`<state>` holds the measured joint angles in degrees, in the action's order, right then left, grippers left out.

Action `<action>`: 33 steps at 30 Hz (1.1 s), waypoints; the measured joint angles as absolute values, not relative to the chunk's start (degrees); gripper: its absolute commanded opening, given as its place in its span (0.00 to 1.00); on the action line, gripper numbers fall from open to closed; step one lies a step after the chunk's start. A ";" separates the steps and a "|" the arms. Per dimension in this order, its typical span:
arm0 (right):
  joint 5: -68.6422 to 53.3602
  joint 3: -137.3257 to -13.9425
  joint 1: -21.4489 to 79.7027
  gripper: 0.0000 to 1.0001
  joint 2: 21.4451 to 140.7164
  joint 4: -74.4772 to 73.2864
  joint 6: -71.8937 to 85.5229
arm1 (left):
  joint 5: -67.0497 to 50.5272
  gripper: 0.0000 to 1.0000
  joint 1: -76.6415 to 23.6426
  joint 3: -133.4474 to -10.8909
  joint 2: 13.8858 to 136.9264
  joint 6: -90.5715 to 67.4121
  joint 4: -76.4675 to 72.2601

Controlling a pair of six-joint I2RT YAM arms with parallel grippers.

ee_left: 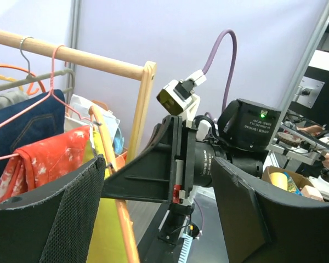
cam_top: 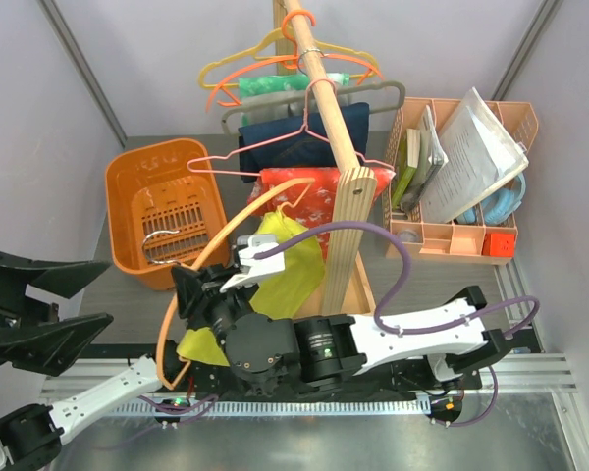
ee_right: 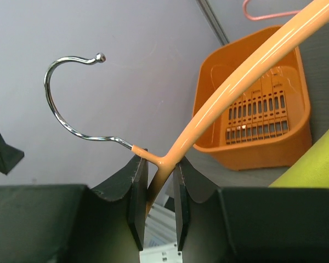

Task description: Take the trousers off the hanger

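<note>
The peach-orange hanger (cam_top: 238, 221) arcs from the wooden rack down to the table's near edge. My right gripper (cam_top: 188, 294) is shut on its neck just below the metal hook (ee_right: 71, 104), as the right wrist view (ee_right: 160, 181) shows. The yellow-green trousers (cam_top: 287, 257) hang over the hanger's bar, and a fold (cam_top: 200, 345) droops below the right gripper. A corner of them also shows in the right wrist view (ee_right: 318, 164). My left gripper (cam_top: 93, 294) is open and empty at the far left, apart from the hanger. Its view (ee_left: 159, 181) faces the hanger (ee_left: 123, 224) and trousers (ee_left: 107, 230).
An orange basket (cam_top: 128, 186) stands at the back left. A wooden rack (cam_top: 346, 231) with a rail (cam_top: 324, 78) carries other hangers, a navy garment (cam_top: 275, 137) and a red patterned cloth (cam_top: 319, 191). A peach organizer (cam_top: 522, 118) with papers stands at the right.
</note>
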<state>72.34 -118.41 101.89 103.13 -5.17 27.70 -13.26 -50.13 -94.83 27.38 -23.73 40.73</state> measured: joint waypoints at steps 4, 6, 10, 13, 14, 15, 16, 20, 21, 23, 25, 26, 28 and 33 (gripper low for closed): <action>68.42 -113.40 101.89 0.01 97.97 -11.84 33.47 | -9.47 0.76 -50.13 -93.78 26.72 -22.87 42.35; 66.43 -112.66 101.89 0.01 95.72 -14.92 36.27 | -5.23 0.76 -50.13 -91.90 25.67 -21.98 44.47; 63.75 -112.57 101.89 0.01 92.01 -18.76 40.97 | 1.48 0.79 -50.61 -86.00 21.21 -21.58 47.90; 62.59 -112.62 101.89 0.01 90.21 -19.88 43.59 | 2.94 0.79 -50.72 -79.68 15.70 -21.89 48.16; 62.28 -112.62 101.89 0.01 89.89 -20.18 44.16 | 3.18 0.80 -50.81 -77.62 13.85 -22.11 48.12; 62.02 -112.62 101.89 0.01 89.67 -20.60 44.86 | 3.29 0.80 -50.87 -75.79 12.23 -22.35 47.88; 61.78 -112.62 101.89 0.01 89.60 -21.10 45.50 | 3.36 0.81 -50.89 -74.11 10.85 -22.55 47.53; 61.06 -112.60 101.89 0.01 89.58 -23.20 47.90 | 1.80 0.85 -50.89 -68.84 7.88 -23.83 45.76; 60.93 -112.60 101.89 0.01 89.58 -23.68 48.64 | 0.89 0.85 -50.89 -67.94 7.62 -24.05 45.43; 60.71 -112.40 101.89 0.01 89.25 -24.36 49.93 | -1.43 0.85 -50.89 -66.32 7.11 -24.56 44.49; 60.69 -111.68 101.89 0.01 88.47 -24.99 51.22 | -3.40 0.85 -50.87 -64.99 6.42 -24.97 43.59; 60.71 -111.44 101.89 0.01 87.96 -25.41 51.75 | -4.23 0.85 -50.87 -64.23 5.87 -25.10 42.98; 60.71 -111.31 101.89 0.01 87.15 -25.78 52.73 | -5.50 0.85 -50.89 -62.78 4.64 -25.15 42.04; 60.84 -111.33 101.89 0.01 85.60 -25.71 53.76 | -10.72 0.89 -50.89 -59.51 2.55 -25.21 39.35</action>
<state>60.84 -111.33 101.89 85.60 -25.71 53.76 -10.72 -50.89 -59.51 2.55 -25.21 39.35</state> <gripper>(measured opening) 0.265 0.871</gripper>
